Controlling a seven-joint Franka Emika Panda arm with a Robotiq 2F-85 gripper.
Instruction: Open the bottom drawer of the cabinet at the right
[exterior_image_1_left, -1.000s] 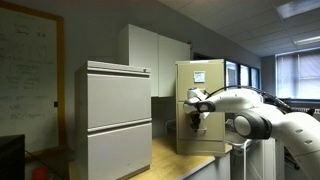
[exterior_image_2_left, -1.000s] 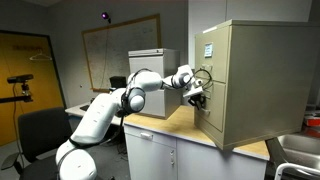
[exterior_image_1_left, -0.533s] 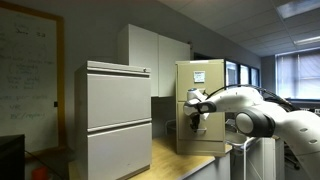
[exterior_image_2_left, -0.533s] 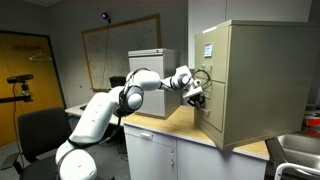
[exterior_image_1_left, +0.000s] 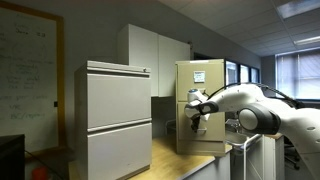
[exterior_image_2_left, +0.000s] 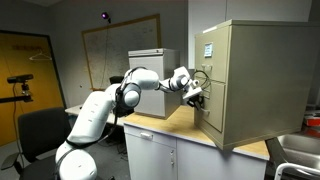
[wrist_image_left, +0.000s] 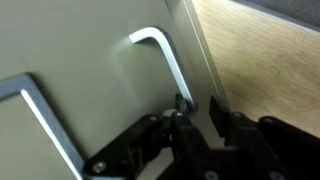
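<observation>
The cream cabinet stands on a wooden counter, with white notes on its upper front. My gripper is pressed against the front of the bottom drawer. The wrist view has the beige drawer front filling the frame and a bent metal handle running down it. There the gripper is shut on the handle's lower end, which lies against one finger. Whether the drawer stands out from the cabinet I cannot tell.
A wider light-grey two-section cabinet stands further along the counter. Behind it is a tall white cupboard. The counter's wood lies beside the drawer. An office chair and a steel sink flank the counter.
The arm's elbow has shifted slightly while the gripper stays on the handle. The drawer shows no clear movement.
</observation>
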